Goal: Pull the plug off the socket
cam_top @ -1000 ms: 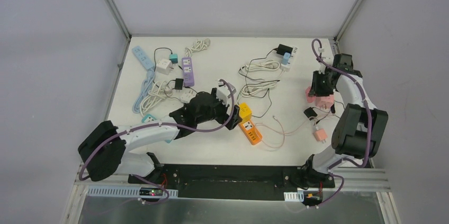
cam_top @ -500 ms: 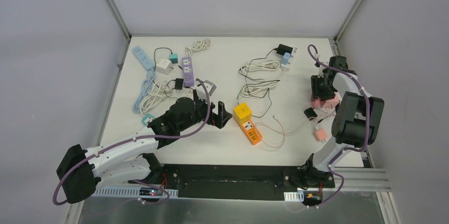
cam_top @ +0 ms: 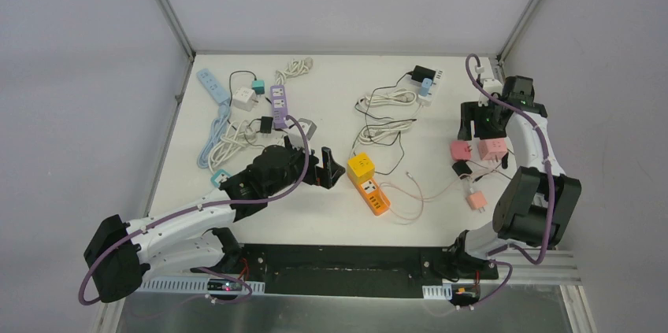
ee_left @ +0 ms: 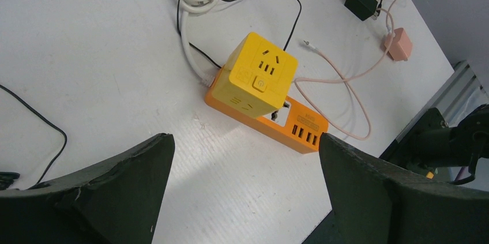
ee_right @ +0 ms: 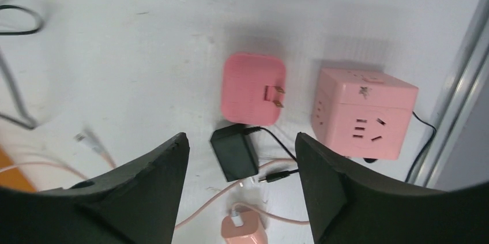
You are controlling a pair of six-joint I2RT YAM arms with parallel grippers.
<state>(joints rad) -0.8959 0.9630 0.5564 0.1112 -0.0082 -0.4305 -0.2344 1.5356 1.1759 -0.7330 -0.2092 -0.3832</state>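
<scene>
A yellow cube plug (ee_left: 259, 75) sits plugged on an orange power strip (ee_left: 291, 127), also in the top view (cam_top: 370, 190). My left gripper (cam_top: 331, 169) is open and empty just left of it; in the left wrist view (ee_left: 245, 140) the strip's end lies between the fingertips. A flat pink plug (ee_right: 254, 96) lies prongs up, apart from the pink cube socket (ee_right: 363, 113). My right gripper (cam_top: 478, 127) hovers open and empty over them; it also shows in the right wrist view (ee_right: 241, 146).
A black adapter (ee_right: 233, 153) and a small pink charger (ee_right: 244, 229) with thin cables lie near the pink pieces. White cable coils (cam_top: 386, 101), a purple strip (cam_top: 280, 105) and a blue strip (cam_top: 213, 85) lie farther back. The table's right edge (ee_right: 461, 100) is close to the pink cube.
My right gripper has lifted off the pink pieces and opened; the pink plug and cube now lie apart. My left gripper drew back left from the yellow cube, then held still.
</scene>
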